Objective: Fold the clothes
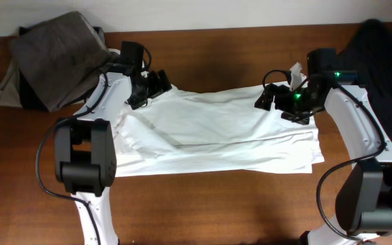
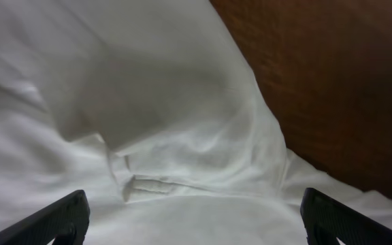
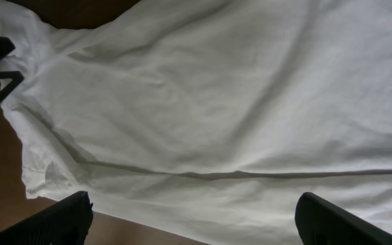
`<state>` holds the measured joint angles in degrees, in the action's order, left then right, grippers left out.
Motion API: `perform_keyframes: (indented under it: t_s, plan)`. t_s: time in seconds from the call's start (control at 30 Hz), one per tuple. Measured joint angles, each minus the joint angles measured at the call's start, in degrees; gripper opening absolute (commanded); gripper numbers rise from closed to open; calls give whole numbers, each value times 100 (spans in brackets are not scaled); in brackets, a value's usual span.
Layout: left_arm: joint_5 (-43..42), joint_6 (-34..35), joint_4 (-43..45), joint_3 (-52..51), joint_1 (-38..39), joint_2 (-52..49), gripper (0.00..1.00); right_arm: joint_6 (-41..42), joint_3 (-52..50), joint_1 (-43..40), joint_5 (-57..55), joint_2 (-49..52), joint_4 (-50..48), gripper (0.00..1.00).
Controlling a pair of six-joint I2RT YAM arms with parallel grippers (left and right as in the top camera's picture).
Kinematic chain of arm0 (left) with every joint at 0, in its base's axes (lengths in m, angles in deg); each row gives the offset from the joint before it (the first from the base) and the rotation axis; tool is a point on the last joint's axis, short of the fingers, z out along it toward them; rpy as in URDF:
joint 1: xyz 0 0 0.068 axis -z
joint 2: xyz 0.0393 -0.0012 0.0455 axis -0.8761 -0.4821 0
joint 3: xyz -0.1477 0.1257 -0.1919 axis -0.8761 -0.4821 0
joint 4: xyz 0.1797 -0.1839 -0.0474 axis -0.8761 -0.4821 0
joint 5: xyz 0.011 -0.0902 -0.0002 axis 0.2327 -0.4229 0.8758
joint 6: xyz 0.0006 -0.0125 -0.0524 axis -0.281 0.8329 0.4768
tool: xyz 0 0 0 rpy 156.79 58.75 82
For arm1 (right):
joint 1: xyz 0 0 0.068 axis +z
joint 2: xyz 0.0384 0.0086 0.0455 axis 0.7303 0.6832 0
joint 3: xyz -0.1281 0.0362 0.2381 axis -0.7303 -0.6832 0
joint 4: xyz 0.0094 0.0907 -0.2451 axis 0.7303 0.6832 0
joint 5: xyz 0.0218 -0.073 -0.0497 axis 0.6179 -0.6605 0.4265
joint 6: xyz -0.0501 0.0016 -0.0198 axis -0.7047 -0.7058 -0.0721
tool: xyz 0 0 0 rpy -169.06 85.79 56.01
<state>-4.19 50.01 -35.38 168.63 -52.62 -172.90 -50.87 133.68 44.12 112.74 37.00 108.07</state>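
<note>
**Overhead.** The white T-shirt (image 1: 216, 133) is seen lying flat across the middle of the brown table (image 1: 203, 204), wrinkled, with a long crease running along its length. The left gripper (image 1: 156, 85) is positioned over the shirt's far left corner and the right gripper (image 1: 267, 99) over its far right corner. Finger spacing cannot be judged from this view. Folded grey-brown trousers (image 1: 53, 58) are noted at the far left of the table and a dark garment (image 1: 380, 61) at the far right.

**Left wrist.** The two fingertips (image 2: 53, 221) are seen at the bottom corners of the frame, spread wide. Nothing is pinched between them. Rumpled shirt fabric lies beneath, with bare table to the upper right. Contact with the cloth cannot be told.

**Right wrist.** The fingertips (image 3: 346, 221) are likewise set wide apart, with nothing gripped. The shirt fills the view below them, and its crease is seen running across.
</note>
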Motion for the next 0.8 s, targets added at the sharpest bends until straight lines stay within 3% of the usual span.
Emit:
perform_keyframes:
  t_s: [0.07, 0.23, 0.6, 0.8]
  plan:
    - [138, 74, 24, 9, 0, 0, 84, 4, 0, 0, -22, 0, 20, 99]
    - [575, 140, 114, 11, -7, 0, 72, 2, 0, 0, -44, 0, 44, 99]
    - [717, 85, 372, 52, -157, -313, 72, 2, 0, 0, -46, 0, 149, 99]
    - [758, 74, 485, 74, -190, -354, 64, 0, 0, 0, -201, 0, 173, 99]
